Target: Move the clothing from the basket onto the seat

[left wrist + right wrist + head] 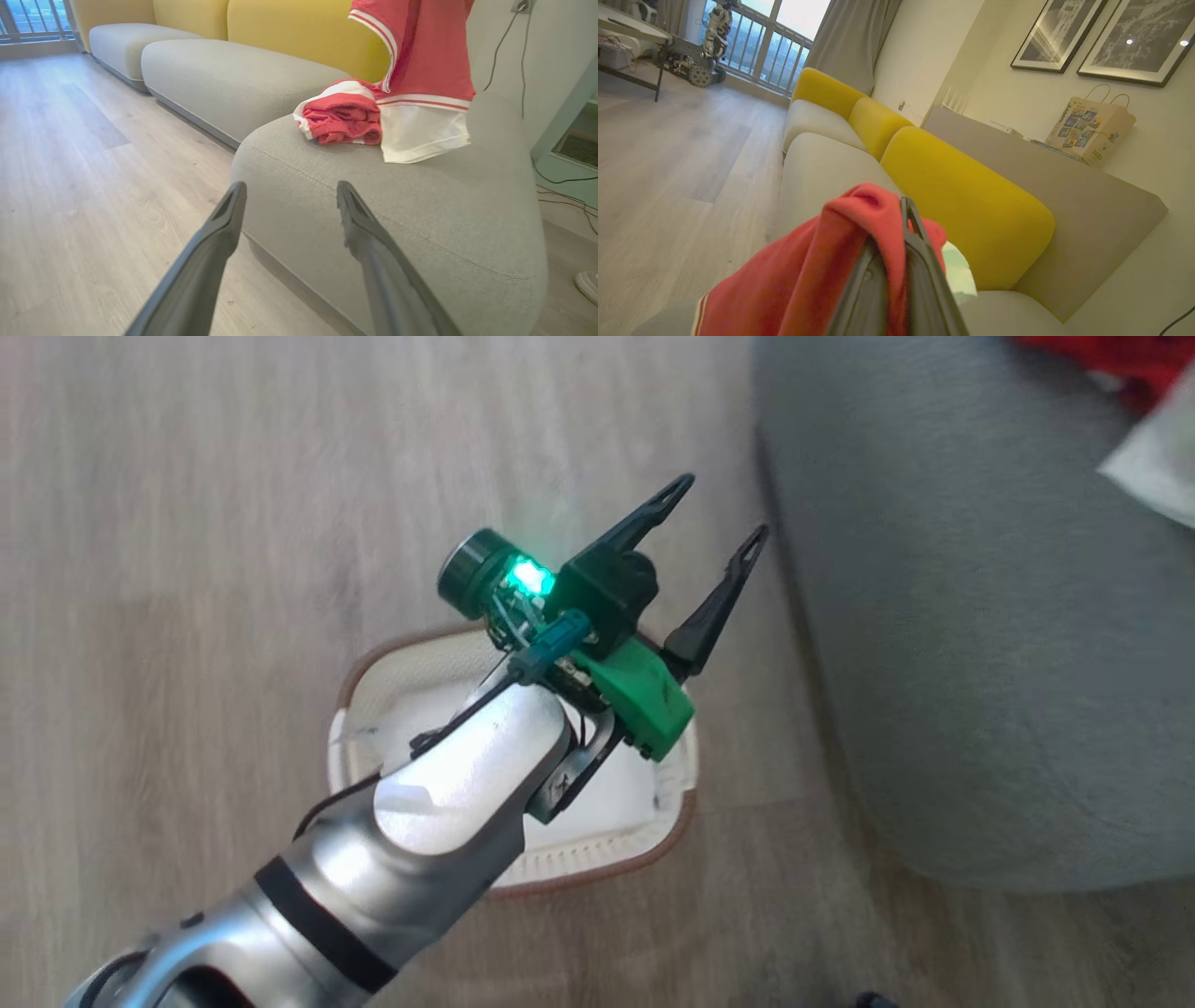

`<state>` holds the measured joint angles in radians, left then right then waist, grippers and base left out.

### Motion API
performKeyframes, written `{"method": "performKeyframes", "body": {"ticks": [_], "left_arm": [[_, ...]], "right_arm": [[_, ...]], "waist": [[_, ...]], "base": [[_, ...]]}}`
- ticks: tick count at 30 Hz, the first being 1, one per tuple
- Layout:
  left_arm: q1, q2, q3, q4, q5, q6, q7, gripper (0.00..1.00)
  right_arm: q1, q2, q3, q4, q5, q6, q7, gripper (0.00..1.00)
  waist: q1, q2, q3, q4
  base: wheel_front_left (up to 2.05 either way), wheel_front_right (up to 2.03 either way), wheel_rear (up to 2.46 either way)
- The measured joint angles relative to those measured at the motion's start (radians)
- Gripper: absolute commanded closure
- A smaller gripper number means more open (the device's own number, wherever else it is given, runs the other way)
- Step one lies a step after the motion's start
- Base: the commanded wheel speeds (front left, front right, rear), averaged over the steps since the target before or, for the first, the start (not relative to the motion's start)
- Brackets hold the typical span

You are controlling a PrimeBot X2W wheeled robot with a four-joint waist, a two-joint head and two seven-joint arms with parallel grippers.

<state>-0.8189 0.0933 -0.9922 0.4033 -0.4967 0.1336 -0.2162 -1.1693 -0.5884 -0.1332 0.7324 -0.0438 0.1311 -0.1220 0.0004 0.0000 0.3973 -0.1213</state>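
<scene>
Pinching clothing (808, 280) in right gripper (906, 207)

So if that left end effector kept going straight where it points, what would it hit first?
Probably the seat, near its rounded front edge, just ahead of the left end effector; the clothing lies farther back.

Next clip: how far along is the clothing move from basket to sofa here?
Done: one crumpled red jersey lies on the sofa seat. In hand: the right pincer is shut on a second jersey hanging over the seat, its white hem seemingly touching the cushion. Left: releasing it. The basket looks bare where the left arm doesn't hide it; the left pincer is open.
</scene>
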Motion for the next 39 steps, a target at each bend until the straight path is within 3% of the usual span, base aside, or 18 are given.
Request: {"method": "performKeyframes", "body": {"ticks": [9,19,20,21,22,23,32,39], "left_arm": [[-0.018,0.007,-0.012,-0.075,0.017,0.018,0.012,0.00],[-0.018,0.031,-0.019,-0.089,0.019,0.034,0.014,0.00],[-0.018,0.032,-0.019,-0.089,0.019,0.034,0.014,0.00],[-0.018,0.034,-0.019,-0.089,0.019,0.034,0.014,0.00],[-0.018,0.034,-0.019,-0.089,0.019,0.034,0.014,0.00],[-0.018,0.035,-0.019,-0.089,0.019,0.034,0.014,0.00],[-0.018,0.046,0.000,-0.078,0.000,0.043,0.008,0.00],[-0.005,0.051,0.023,-0.059,-0.029,0.043,-0.015,0.00]], "right_arm": [[-0.016,0.008,-0.193,0.176,-0.201,0.000,-0.014,1.00],[-0.018,0.114,-0.313,0.264,-0.379,0.000,-0.047,1.00],[-0.019,0.119,-0.321,0.271,-0.390,0.000,-0.048,0.96],[-0.021,0.123,-0.331,0.276,-0.400,0.000,-0.054,0.78],[-0.023,0.124,-0.342,0.280,-0.407,0.000,-0.061,0.43],[-0.029,0.123,-0.351,0.287,-0.415,0.000,-0.068,0.00],[-0.035,0.134,-0.332,0.376,-0.408,0.000,-0.123,0.00],[-0.003,0.164,-0.210,0.361,-0.305,0.000,-0.130,0.00]], "waist": [[-0.0001,0.0000,0.128,0.119],[-0.0001,0.0000,0.223,0.176],[-0.0002,0.0000,0.223,0.174],[-0.0003,0.0000,0.221,0.170],[-0.0003,0.0000,0.220,0.166],[-0.0004,0.0000,0.218,0.161],[-0.0003,0.0000,0.175,0.110],[-0.0004,0.0000,0.102,0.076]], "base": [[0.00,0.00,0.00],[0.00,0.00,0.00],[0.00,0.00,0.00],[0.00,0.00,0.00],[0.00,0.00,0.00],[0.00,0.00,0.00],[0.00,0.00,0.00],[0.00,0.00,0.00]]}}
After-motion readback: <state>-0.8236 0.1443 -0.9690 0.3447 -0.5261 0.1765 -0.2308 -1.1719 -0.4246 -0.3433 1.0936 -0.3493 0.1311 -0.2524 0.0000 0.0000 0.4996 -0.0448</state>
